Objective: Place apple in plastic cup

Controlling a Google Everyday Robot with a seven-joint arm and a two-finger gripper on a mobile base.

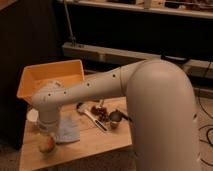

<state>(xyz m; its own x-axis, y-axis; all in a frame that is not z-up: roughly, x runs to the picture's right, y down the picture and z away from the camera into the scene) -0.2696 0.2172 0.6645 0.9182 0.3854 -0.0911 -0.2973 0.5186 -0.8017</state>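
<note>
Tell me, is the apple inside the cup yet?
Cannot tell. The apple sits at the plastic cup, right below the gripper.

On the bench (95, 145) there is one gripper (46, 131), hanging over the front left corner, and one apple (46, 144) sitting in one plastic cup (48, 148) there. One orange bin (30, 80) fills the back left corner. One white cup (33, 116) stands at the left edge. One grape cluster (101, 112), one dark metal cup (115, 118) and one cloth (66, 129) lie mid-bench.
</note>
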